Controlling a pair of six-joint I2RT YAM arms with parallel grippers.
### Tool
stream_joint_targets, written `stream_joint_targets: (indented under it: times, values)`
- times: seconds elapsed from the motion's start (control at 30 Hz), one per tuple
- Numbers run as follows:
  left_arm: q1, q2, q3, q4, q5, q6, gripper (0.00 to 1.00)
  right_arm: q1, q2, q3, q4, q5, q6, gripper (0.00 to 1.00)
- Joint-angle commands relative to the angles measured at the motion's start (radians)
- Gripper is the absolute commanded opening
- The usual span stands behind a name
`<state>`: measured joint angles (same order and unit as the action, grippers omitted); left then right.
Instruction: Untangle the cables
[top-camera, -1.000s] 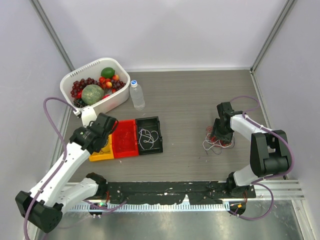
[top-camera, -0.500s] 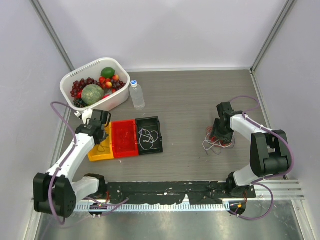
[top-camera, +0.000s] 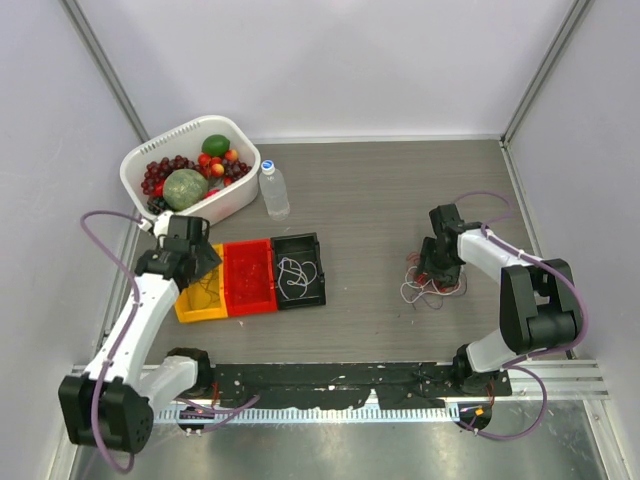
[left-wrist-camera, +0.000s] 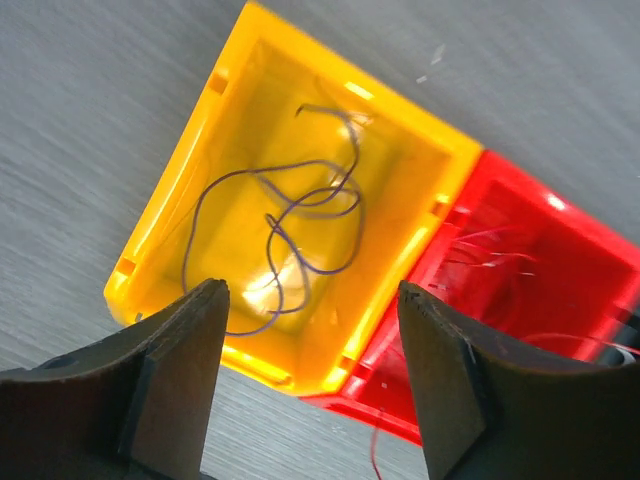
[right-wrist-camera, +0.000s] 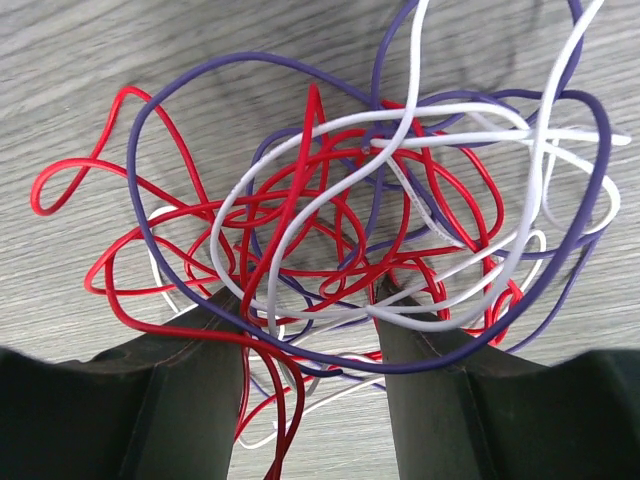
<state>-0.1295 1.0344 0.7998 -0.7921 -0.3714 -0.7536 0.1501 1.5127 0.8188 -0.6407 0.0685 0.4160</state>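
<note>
Three shallow plastic bins stand side by side on the grey wood-grain table (top-camera: 380, 200): a yellow rectangular bin (left-wrist-camera: 170, 170), a red rectangular bin (left-wrist-camera: 560, 250) touching it, and a black rectangular bin (top-camera: 297, 239) beyond that. One thin dark purple cable (left-wrist-camera: 310, 200) lies looped in the yellow bin, fine red strands (left-wrist-camera: 475, 245) in the red one, and a curly white cable (top-camera: 293, 275) in the black one. The left gripper (left-wrist-camera: 310, 300) hovers above the yellow bin, fingers wide apart with nothing between them. Well apart to the right, a tangle of red, white and purple cables (right-wrist-camera: 380, 220) lies on the table. The right gripper (right-wrist-camera: 305, 300) is down at the tangle's edge, fingers apart; several strands cross the gap, but none looks pinched
</note>
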Motion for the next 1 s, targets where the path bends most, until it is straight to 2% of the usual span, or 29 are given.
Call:
stream_joint_targets:
  times: [0.0, 0.13, 0.2, 0.27, 0.33, 0.5, 0.6, 0.73, 0.87, 0.97]
  values:
    - [0.004, -0.102, 0.111, -0.055, 0.074, 0.010, 0.76, 0.016, 0.024, -0.013, 0.042, -0.093, -0.002, 0.57]
    - [0.002, -0.166, 0.157, 0.016, 0.178, 0.031, 0.76, 0.032, 0.021, -0.015, 0.049, -0.130, -0.011, 0.57]
    - [0.002, -0.172, 0.141, 0.130, 0.305, 0.034, 0.73, 0.057, 0.021, -0.020, 0.061, -0.176, -0.019, 0.57]
    - [-0.004, -0.156, 0.104, 0.322, 0.507, 0.022, 0.67, 0.095, 0.026, -0.020, 0.068, -0.222, -0.023, 0.57]
    - [-0.071, -0.119, 0.093, 0.428, 0.583, 0.007, 0.64, 0.141, 0.020, -0.015, 0.072, -0.249, -0.028, 0.57]
    - [-0.393, 0.034, 0.217, 0.447, 0.482, 0.193, 0.66, 0.201, -0.041, -0.027, 0.081, -0.358, -0.033, 0.59]
    - [-0.527, 0.157, 0.288, 0.461, 0.518, 0.273, 0.68, 0.204, -0.085, -0.040, 0.091, -0.381, -0.025, 0.60]
    - [-0.636, 0.334, 0.349, 0.504, 0.614, 0.345, 0.63, 0.204, -0.132, -0.049, 0.095, -0.411, 0.007, 0.62]
    - [-0.729, 0.524, 0.462, 0.495, 0.663, 0.422, 0.55, 0.201, -0.170, -0.047, 0.033, -0.314, 0.035, 0.67]
    - [-0.778, 0.660, 0.561, 0.450, 0.677, 0.441, 0.55, 0.198, -0.224, -0.041, -0.003, -0.233, 0.055, 0.70]
